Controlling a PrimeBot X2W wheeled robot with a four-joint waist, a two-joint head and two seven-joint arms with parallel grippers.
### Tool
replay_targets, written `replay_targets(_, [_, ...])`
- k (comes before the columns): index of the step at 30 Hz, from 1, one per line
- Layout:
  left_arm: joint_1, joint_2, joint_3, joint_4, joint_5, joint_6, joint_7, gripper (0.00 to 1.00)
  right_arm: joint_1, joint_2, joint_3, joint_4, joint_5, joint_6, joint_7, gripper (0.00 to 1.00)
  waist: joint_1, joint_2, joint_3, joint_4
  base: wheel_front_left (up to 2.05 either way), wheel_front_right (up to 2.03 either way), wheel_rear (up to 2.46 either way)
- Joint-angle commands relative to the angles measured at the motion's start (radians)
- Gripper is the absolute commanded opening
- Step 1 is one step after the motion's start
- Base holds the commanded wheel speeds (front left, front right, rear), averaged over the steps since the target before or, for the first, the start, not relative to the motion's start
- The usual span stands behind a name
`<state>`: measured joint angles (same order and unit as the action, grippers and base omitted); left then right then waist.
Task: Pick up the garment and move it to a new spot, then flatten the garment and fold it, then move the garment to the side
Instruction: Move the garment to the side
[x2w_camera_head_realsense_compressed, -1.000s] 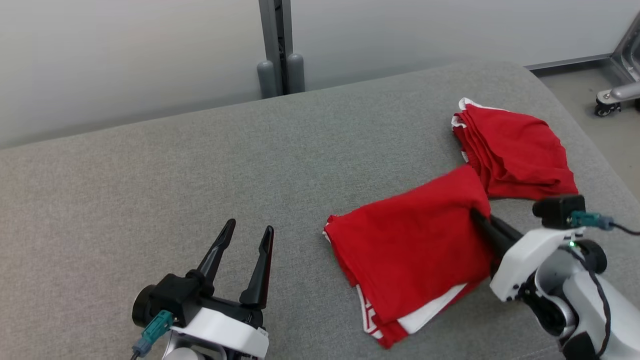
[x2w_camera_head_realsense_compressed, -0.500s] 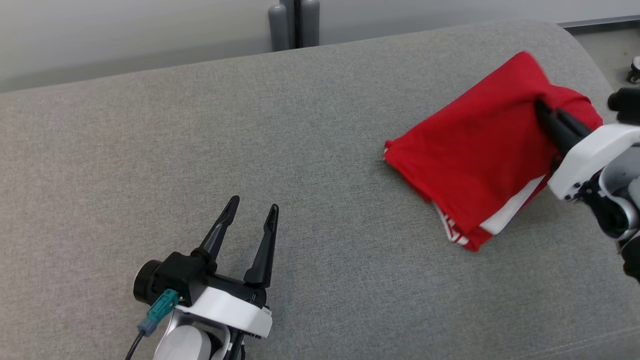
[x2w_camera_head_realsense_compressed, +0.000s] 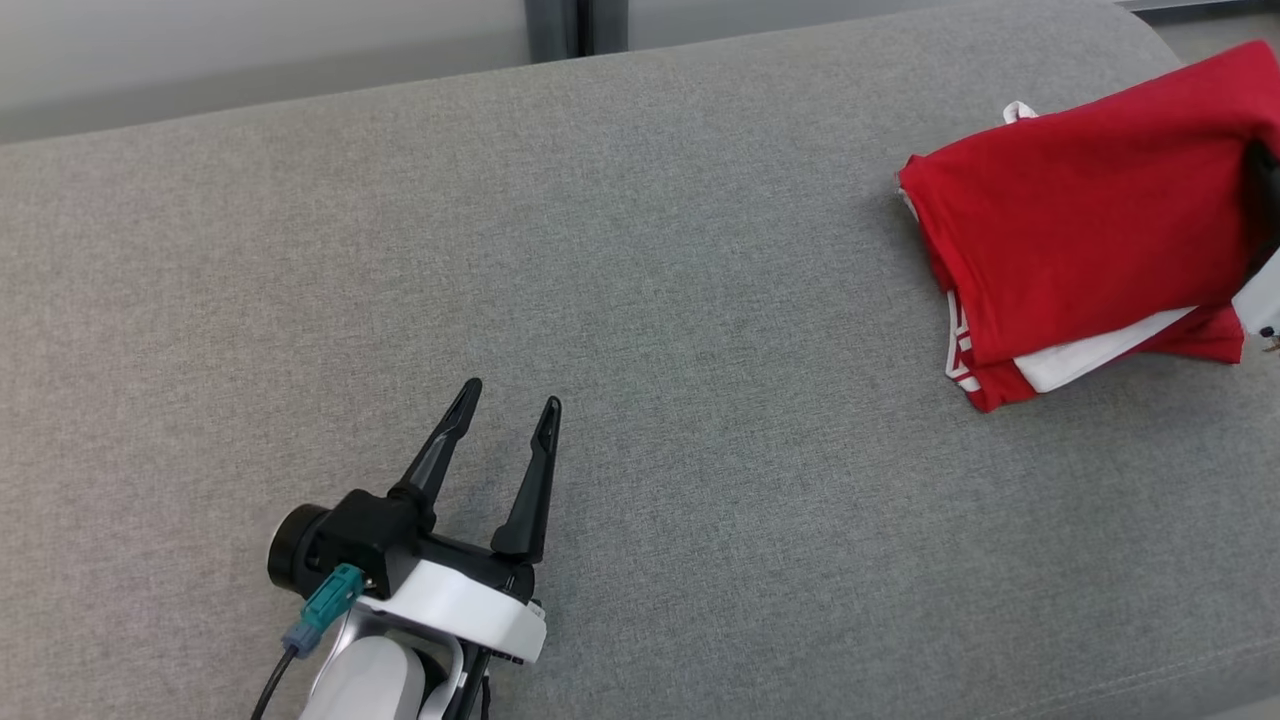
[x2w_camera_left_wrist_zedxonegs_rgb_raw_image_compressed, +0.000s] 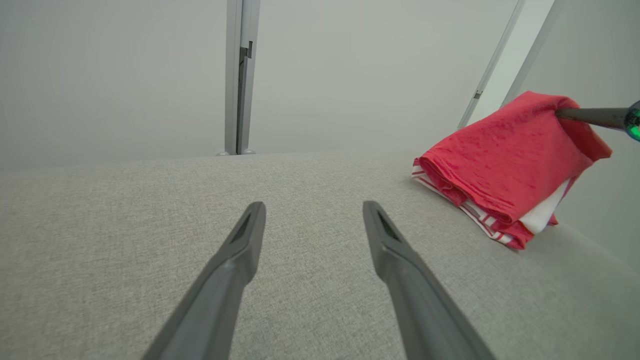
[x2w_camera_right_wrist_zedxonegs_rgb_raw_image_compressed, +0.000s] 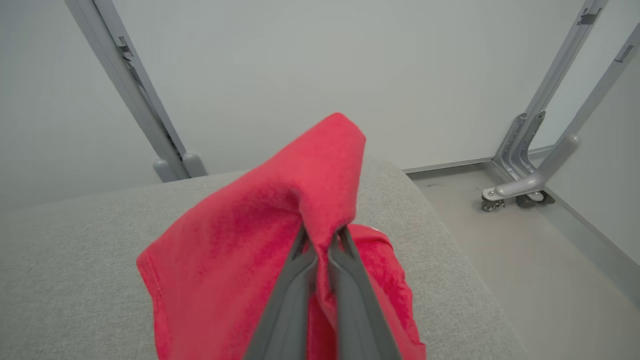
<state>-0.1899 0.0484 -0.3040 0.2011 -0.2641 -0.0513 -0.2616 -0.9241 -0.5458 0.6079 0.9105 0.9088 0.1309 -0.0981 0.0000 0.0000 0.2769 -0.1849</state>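
It's the final step, the move aside: the right gripper has its fingers pinching a lifted corner of the folded garment at the cushion far right, the left gripper sits near left with fingers spread, and next it likely needs lowering flat, then release.

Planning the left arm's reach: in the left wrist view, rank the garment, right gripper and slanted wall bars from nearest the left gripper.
1. garment, ahead right on the cushion.
2. right gripper, pinching its raised far corner.
3. slanted wall bars, behind the garment.
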Motion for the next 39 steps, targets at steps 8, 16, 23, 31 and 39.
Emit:
replay_targets(8, [-0.054, 0.004, -0.008, 0.001, 0.022, -0.004, -0.004, 1.0, -0.067, 0.039, 0.022, 0.161, -0.032, 0.0, -0.046, 0.0, 0.0, 0.0, 0.06, 0.007, 0.0, 0.0, 0.0])
replay_targets(16, [-0.076, 0.004, -0.018, 0.005, 0.015, 0.003, -0.004, 1.0, -0.121, 0.055, 0.006, 0.351, -0.074, 0.0, -0.102, 0.4, 0.0, 0.0, 0.087, 0.045, 0.0, 0.0, 0.0])
replay_targets(23, [-0.054, 0.004, -0.016, 0.007, -0.005, 0.007, -0.004, 1.0, -0.103, 0.044, -0.012, 0.38, -0.127, 0.0, -0.118, 1.0, 0.0, 0.0, 0.047, 0.055, 0.0, 0.0, 0.0])
replay_targets(31, [0.005, 0.005, 0.031, -0.009, -0.021, 0.003, -0.004, 1.0, -0.079, 0.07, -0.034, 0.366, -0.2, 0.0, -0.165, 1.0, 0.0, 0.0, -0.081, 0.048, 0.0, 0.0, 0.0])
replay_targets(39, [0.084, 0.004, 0.129, -0.048, -0.017, -0.004, -0.004, 1.0, 0.072, 0.051, -0.186, 0.044, -0.271, 0.0, -0.167, 1.0, 0.0, 0.0, -0.197, 0.07, 0.0, 0.0, 0.0])
